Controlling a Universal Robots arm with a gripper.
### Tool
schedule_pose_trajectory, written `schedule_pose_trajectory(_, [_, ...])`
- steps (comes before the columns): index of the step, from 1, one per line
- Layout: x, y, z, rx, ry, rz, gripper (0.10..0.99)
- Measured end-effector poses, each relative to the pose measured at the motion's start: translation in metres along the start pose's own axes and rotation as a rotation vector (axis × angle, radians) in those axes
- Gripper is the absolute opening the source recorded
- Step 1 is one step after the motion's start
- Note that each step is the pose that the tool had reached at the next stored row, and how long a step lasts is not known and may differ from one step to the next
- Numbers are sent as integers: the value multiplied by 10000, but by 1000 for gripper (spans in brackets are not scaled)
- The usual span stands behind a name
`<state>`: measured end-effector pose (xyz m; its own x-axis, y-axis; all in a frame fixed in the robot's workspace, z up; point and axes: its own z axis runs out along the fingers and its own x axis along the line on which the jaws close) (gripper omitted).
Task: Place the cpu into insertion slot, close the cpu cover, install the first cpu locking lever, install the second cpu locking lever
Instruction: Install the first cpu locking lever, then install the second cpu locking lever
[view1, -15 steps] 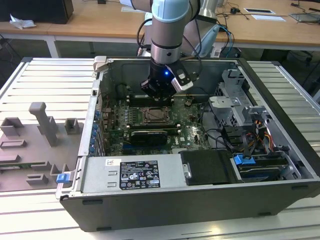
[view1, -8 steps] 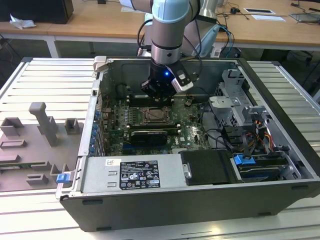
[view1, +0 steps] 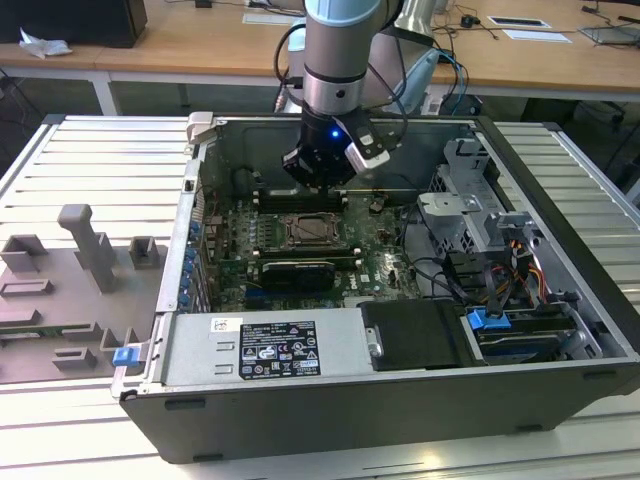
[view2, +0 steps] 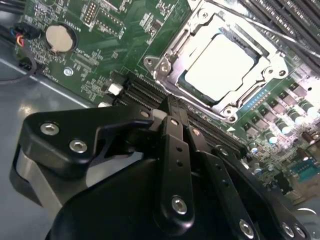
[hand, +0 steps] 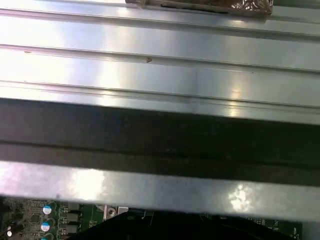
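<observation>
Here, in the second wrist view, the gripper (view2: 172, 117), fingers together and empty, hangs just short of the cpu (view2: 217, 65), seated in the insertion slot (view2: 165, 62) under the cpu cover (view2: 272, 62); levers probably want squarely placed downward pressure.

- Under me a ribbed grey metal bench (view1: 90, 150) spreads out, catching bright overhead light.
- Beyond it I see wooden desks (view1: 200, 45) with white legs, papers (view1: 535, 35) and cables on top.
</observation>
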<state>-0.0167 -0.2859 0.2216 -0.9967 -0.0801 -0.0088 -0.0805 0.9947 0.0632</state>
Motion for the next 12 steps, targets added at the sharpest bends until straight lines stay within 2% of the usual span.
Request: schedule_pose_trajectory(12, [5,-68,-4,1,0,0,106])
